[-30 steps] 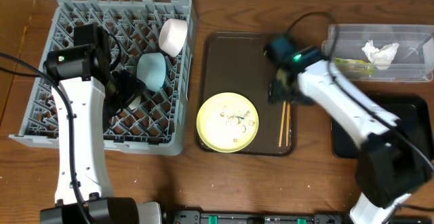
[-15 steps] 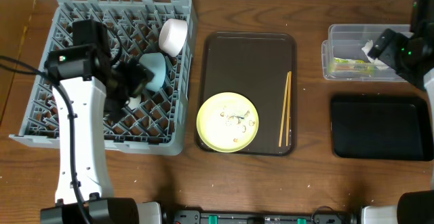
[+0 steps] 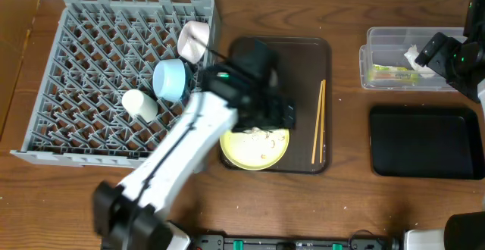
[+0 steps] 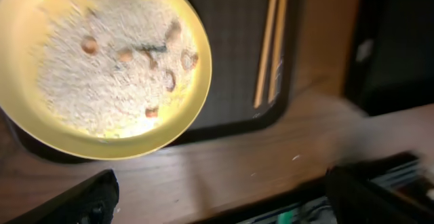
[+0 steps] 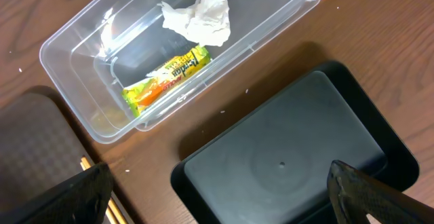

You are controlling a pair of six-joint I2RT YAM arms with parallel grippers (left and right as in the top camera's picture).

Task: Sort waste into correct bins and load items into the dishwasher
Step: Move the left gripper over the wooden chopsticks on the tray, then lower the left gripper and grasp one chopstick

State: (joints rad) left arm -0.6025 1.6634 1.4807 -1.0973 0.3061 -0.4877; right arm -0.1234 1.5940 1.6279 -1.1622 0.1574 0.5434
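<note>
A brown wooden table [image 3: 348, 197] is filling the overhead view. At the centre of the frame a large round yellow plate [image 4: 102, 68] is lying on the lower part of a big dark brown serving tray [image 3: 303, 60]. Pale rice-like food scraps [image 4: 169, 80] are sitting on the plate. A pair of thin wooden chopsticks [image 3: 319, 121] is lying along the right side of the same tray, near the plate but apart from it. The left arm is reaching across this tray and is covering the upper edge of the plate. The left gripper [image 4: 224, 197] is keeping its two fingers spread wide, with nothing between them.

At the left of the frame a large square grey plastic dish rack [image 3: 45, 91] is holding three things. They are a light blue bowl [image 3: 170, 79], a pinkish-white bowl [image 3: 194, 39] just above it, and a small cream cup [image 3: 140, 104] to its lower left.

At the upper right a clear plastic rectangular tub [image 5: 68, 47] is containing a crumpled white tissue [image 5: 203, 17] and a small yellow-green snack wrapper [image 5: 166, 75], just beside each other. A shallow black rectangular tray [image 5: 291, 149] is lying just below the tub. The right gripper [image 5: 220, 193] is hanging above these two, fingers wide apart and gripping nothing.
</note>
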